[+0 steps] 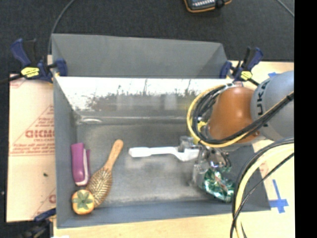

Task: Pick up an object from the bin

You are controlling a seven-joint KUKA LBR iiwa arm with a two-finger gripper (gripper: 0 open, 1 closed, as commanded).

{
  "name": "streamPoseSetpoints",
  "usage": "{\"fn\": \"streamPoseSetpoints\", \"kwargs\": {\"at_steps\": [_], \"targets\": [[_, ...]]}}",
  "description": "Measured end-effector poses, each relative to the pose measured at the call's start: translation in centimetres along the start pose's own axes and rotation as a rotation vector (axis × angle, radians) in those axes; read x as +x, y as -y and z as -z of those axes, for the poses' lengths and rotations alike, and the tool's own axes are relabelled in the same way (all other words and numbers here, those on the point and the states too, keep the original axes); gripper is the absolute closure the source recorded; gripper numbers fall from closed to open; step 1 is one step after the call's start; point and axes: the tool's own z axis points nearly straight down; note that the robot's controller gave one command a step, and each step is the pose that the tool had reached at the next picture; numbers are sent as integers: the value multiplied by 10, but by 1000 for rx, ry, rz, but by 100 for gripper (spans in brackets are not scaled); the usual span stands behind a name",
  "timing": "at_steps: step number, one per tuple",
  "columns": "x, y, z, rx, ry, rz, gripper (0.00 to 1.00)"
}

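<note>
My gripper hangs low in the bin's right front corner, below the arm's orange cover. Directly under and in front of it lies a crumpled green packet with white and red print, partly hidden by the gripper. A white plastic utensil lies flat across the bin's middle, and its broad right end reaches the gripper's left side. I cannot make out whether either thing is touched or held.
A wooden hairbrush lies slanted at the front left, with an orange toy fruit at its head. A purple and pink flat case lies beside the left wall. The arm and its cables cover the right side.
</note>
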Motion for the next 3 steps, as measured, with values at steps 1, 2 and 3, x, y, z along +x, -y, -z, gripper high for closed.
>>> {"fn": "streamPoseSetpoints", "kwargs": {"at_steps": [1, 2, 3], "targets": [[19, -53, 0, -1, -2, -28, 0], [-10, -112, 0, 0, 8, 24, 0], [29, -47, 7, 7, 23, -208, 100]]}}
